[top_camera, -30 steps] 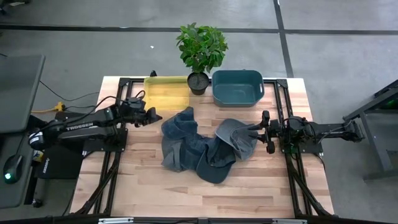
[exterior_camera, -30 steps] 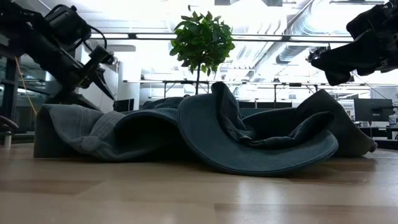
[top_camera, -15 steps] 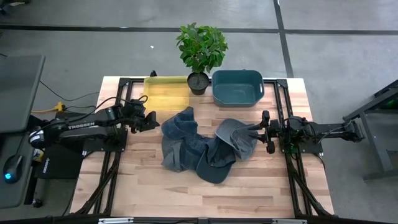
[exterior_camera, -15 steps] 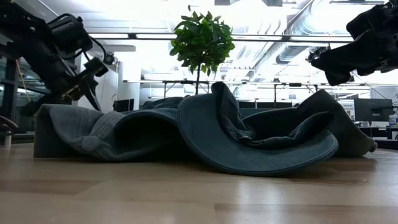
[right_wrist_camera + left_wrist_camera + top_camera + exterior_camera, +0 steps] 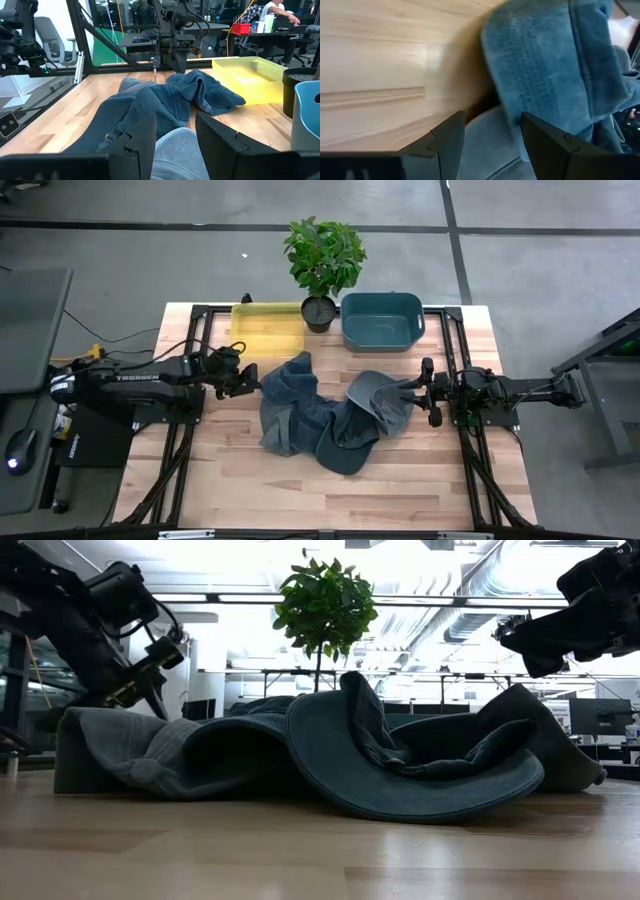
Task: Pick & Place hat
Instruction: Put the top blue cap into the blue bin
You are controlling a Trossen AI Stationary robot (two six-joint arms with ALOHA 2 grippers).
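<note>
Several blue-grey denim hats (image 5: 325, 415) lie heaped in the middle of the table, with a wide brim (image 5: 420, 780) resting on the wood in front. My left gripper (image 5: 250, 381) is open and low beside the heap's left edge. In the left wrist view its fingers (image 5: 447, 145) frame the nearest hat's folded edge (image 5: 535, 75); I cannot tell whether they touch it. My right gripper (image 5: 412, 390) is open and hangs above the heap's right end (image 5: 175, 145), clear of it in the low view (image 5: 520, 640).
A yellow tray (image 5: 268, 328), a potted plant (image 5: 322, 265) and a teal bin (image 5: 381, 320) stand along the table's far edge. Bare wood lies toward the near edge (image 5: 320, 500). A person sits at a desk in the room beyond (image 5: 280, 15).
My left gripper has come down and moved toward the near edge, beside the left edge of the hat heap. The hats and my right arm have stayed where they were.
</note>
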